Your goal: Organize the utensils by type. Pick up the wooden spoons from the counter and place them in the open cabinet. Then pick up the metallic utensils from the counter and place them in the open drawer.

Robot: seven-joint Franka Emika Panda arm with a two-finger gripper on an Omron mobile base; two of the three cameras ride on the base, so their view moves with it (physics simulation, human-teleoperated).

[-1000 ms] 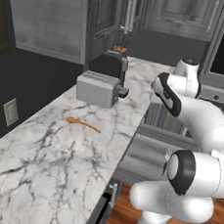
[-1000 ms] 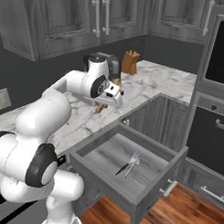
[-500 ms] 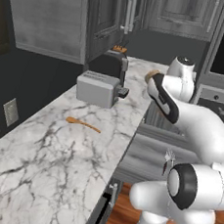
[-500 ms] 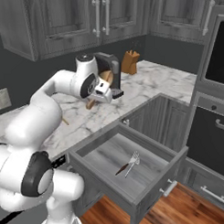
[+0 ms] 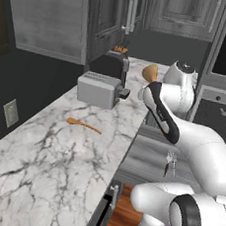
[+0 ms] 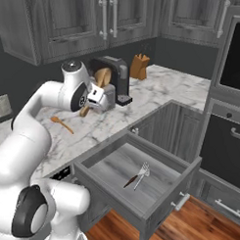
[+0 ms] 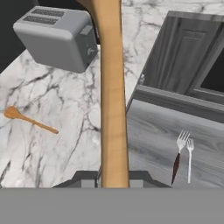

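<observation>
My gripper [image 6: 95,94] is shut on the handle of the long wooden spoon [image 6: 101,77] and holds it in the air over the counter [image 6: 157,89], bowl up, close to the toaster. In the left base view the spoon's bowl [image 5: 150,72] shows beside the hand. In the hand view its handle [image 7: 111,96] runs straight up from between my fingertips [image 7: 87,177]. The slimmer wooden spoon [image 5: 83,125] [image 6: 62,124] [image 7: 29,120] lies flat on the marble. The open drawer [image 6: 160,204] [image 7: 148,131] holds metallic forks [image 7: 184,144] [image 6: 139,174]. I cannot tell which wall cabinet, if any, is open.
A grey toaster [image 5: 101,90] [image 7: 57,37] stands on the counter by the wall, with a dark coffee machine [image 6: 116,73] behind it and a knife block [image 6: 139,67] farther back. A black oven [image 6: 236,62] fills the right. The pulled-out drawer juts into the floor space.
The hand has swung with the long spoon away from the counter's edge toward the toaster, and the spoon has tipped more upright. The slim spoon and the drawer's contents lie as before.
</observation>
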